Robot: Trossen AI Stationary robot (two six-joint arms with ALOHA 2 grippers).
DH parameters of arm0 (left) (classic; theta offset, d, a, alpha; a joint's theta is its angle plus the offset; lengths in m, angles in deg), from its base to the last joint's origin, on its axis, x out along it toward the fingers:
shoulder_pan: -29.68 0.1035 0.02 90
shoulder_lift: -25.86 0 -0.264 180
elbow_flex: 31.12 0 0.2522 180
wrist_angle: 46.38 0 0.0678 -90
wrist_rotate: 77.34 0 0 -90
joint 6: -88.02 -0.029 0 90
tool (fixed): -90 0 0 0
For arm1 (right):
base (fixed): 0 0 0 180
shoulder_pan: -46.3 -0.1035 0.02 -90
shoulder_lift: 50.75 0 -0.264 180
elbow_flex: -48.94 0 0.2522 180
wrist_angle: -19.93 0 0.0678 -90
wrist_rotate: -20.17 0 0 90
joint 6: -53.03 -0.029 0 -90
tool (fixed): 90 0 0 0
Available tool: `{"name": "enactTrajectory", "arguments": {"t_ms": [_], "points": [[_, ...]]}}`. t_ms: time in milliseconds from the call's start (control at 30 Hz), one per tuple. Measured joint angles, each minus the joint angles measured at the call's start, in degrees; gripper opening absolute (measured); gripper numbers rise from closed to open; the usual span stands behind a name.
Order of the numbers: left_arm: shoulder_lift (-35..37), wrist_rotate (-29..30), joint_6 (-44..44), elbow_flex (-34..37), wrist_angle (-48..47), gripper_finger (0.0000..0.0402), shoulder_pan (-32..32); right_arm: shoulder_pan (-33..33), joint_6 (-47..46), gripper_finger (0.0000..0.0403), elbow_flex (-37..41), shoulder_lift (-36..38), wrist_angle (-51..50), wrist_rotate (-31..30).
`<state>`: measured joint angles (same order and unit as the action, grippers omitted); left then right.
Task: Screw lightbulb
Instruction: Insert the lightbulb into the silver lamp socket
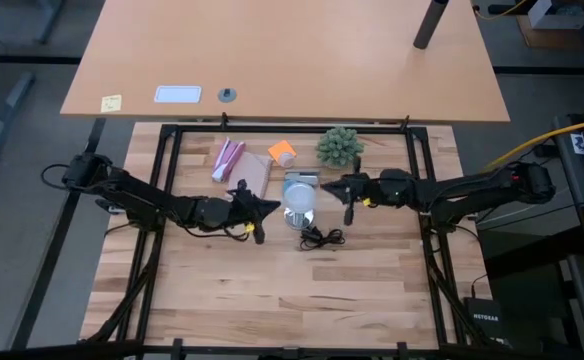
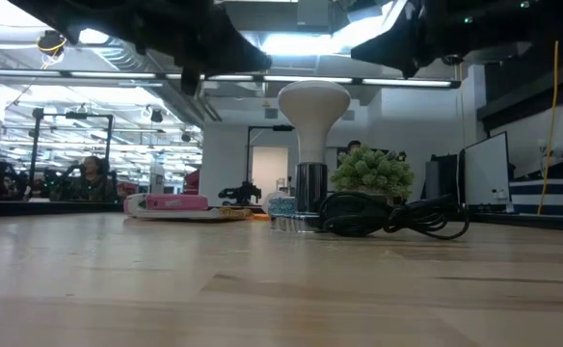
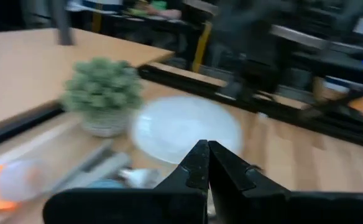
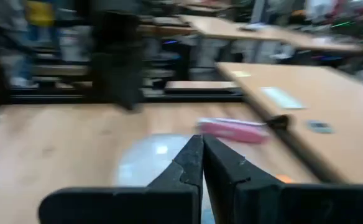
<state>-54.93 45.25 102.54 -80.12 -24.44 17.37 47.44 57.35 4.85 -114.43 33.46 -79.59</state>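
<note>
- Left gripper moving just left of the lightbulb, fingers pinched together with nothing between them, tips pointing at the globe but not touching.
- Pink pack and orange block sitting further back, off behind that gripper.
- Lightbulb smack between the two grippers, standing upright on the silver socket base, so probably seated already, though no telling how far it's threaded.
- Black cord bunched up on the near side of the base, close under both grippers. Easy snag if either one dips low.
- Right gripper just right of the bulb, also closed up tight on nothing, green spiky plant right behind it.
- Biggest worry: both sets of fingers shut, so pushing in like this would just shove the globe and tip or slide the light base. Needs opening first, otherwise no grip and no twist.
</note>
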Motion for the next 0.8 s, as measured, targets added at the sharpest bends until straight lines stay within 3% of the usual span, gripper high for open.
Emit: {"name": "enactTrajectory", "arguments": {"t_ms": [133,800], "points": [[-0.7,-3.8,0.4,0.0,0.6,0.0,-1.4,0.0,2.0,0.0016,0.0,-0.5,-0.1,-4.8],[-8.2,-3.9,2.0,0.0,7.6,0.0,0.8,0.0,-1.5,0.0016,0.0,-8.3,0.1,-3.0]]}}
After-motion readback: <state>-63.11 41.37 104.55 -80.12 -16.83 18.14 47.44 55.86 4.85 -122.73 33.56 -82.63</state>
